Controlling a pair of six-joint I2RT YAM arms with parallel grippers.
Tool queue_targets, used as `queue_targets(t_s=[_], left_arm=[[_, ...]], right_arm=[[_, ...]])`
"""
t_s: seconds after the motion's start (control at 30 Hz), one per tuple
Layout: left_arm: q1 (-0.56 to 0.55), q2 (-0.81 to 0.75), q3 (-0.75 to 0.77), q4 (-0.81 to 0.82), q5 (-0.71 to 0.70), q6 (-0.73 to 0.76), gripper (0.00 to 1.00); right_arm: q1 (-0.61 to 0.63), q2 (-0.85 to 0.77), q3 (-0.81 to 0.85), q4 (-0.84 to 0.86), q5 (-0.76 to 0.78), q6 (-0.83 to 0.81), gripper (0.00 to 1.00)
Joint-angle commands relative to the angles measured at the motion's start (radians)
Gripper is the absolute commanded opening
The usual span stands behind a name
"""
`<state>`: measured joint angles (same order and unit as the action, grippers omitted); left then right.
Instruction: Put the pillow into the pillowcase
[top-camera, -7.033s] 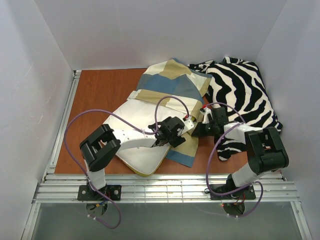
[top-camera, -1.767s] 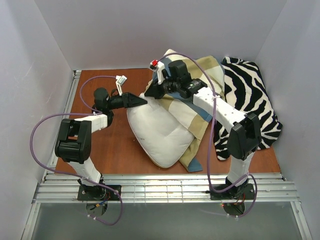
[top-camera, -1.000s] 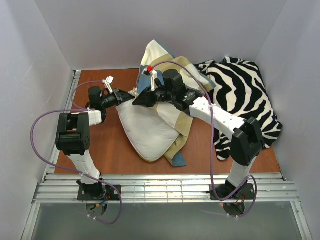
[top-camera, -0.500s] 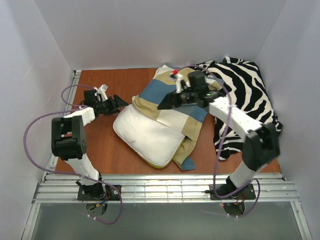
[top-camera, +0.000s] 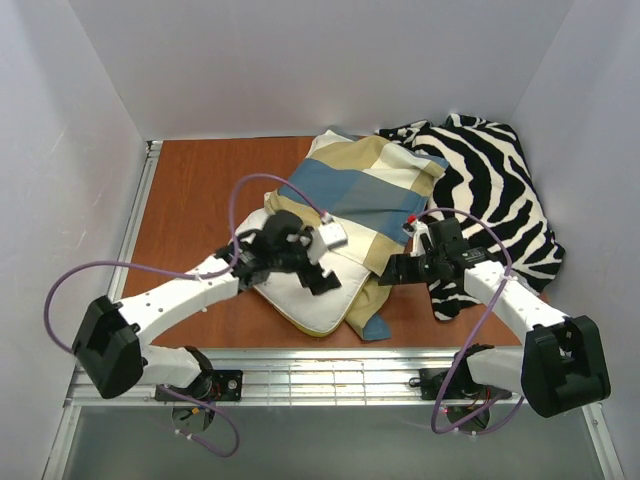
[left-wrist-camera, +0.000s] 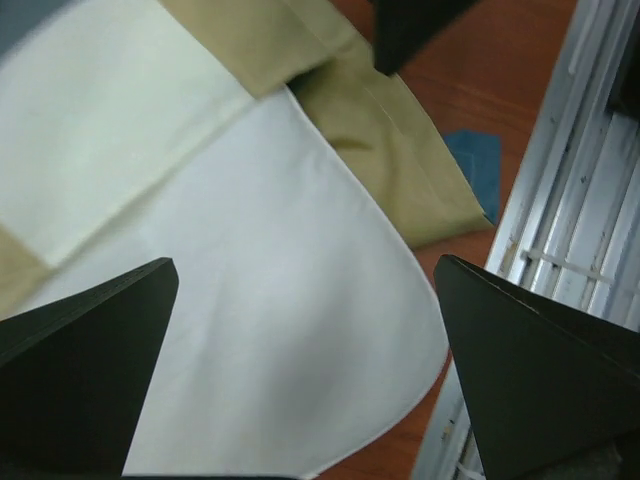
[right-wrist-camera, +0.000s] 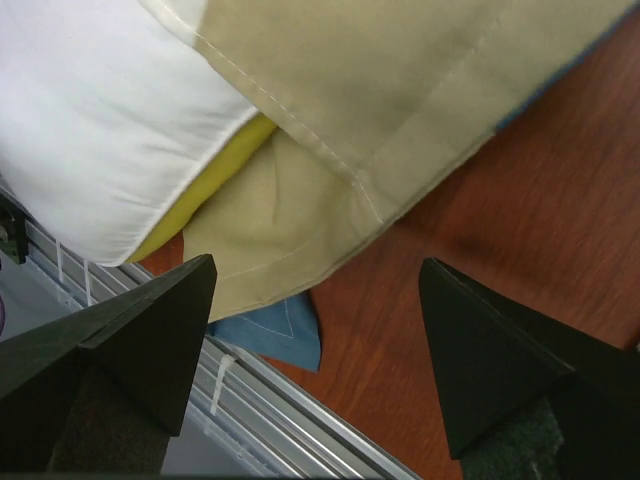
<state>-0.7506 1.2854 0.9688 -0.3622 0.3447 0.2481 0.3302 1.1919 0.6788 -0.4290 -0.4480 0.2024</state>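
Note:
The white pillow (top-camera: 298, 292) lies on the table with its near end showing. Its far part is covered by the blue, tan and cream checked pillowcase (top-camera: 365, 190). My left gripper (top-camera: 318, 276) hovers open just above the pillow's near end; in the left wrist view the pillow (left-wrist-camera: 250, 330) fills the gap of that gripper (left-wrist-camera: 305, 370), with the pillowcase (left-wrist-camera: 330, 110) beyond. My right gripper (top-camera: 393, 270) is open beside the pillowcase's near right edge. In the right wrist view the pillow (right-wrist-camera: 110, 120) and its yellow edge (right-wrist-camera: 215, 185) sit between two layers of the pillowcase (right-wrist-camera: 380, 90), and that gripper (right-wrist-camera: 315, 350) holds nothing.
A zebra-striped cloth (top-camera: 490, 190) is heaped at the back right, touching the pillowcase. A metal rail (top-camera: 330, 385) runs along the table's near edge, close to the pillow. A blue corner of the pillowcase (right-wrist-camera: 275, 335) lies by the rail. White walls close in three sides.
Both grippers opened and let go of the raised pillowcase, which dropped flat over the pillow. Both arms swung from the back of the table to the pillow's near end.

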Motion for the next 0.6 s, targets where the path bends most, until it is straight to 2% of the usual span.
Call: queue_targets(t_s=[0.0, 0.03, 0.1, 0.23, 0.37, 0.4, 0.57], left_arm=[[-0.186, 0.052, -0.061, 0.032, -0.208, -0.088, 0.98], [-0.226, 0.078, -0.064, 0.051, -0.305, -0.107, 0.98], [-0.306, 0.173, -0.048, 0.065, -0.4, -0.138, 0.98], [-0.366, 0.317, -0.015, 0.092, -0.583, -0.21, 0.98], [-0.374, 0.443, 0.013, 0.095, -0.715, -0.228, 0.98], [-0.374, 0.459, 0.019, 0.094, -0.73, -0.234, 0.98], [-0.372, 0.451, 0.042, 0.097, -0.742, -0.269, 0.86]], right_arm=[[-0.019, -0.037, -0.041, 0.036, 0.017, 0.043, 0.76], [-0.02, -0.037, -0.056, 0.047, 0.011, 0.048, 0.75], [-0.034, -0.034, -0.102, 0.085, -0.006, 0.084, 0.73], [-0.039, -0.008, -0.143, 0.177, -0.082, 0.14, 0.67], [-0.039, 0.066, -0.156, 0.266, -0.107, 0.147, 0.58], [-0.037, 0.102, -0.156, 0.294, -0.107, 0.143, 0.55], [-0.027, 0.199, -0.119, 0.329, -0.121, 0.127, 0.55]])
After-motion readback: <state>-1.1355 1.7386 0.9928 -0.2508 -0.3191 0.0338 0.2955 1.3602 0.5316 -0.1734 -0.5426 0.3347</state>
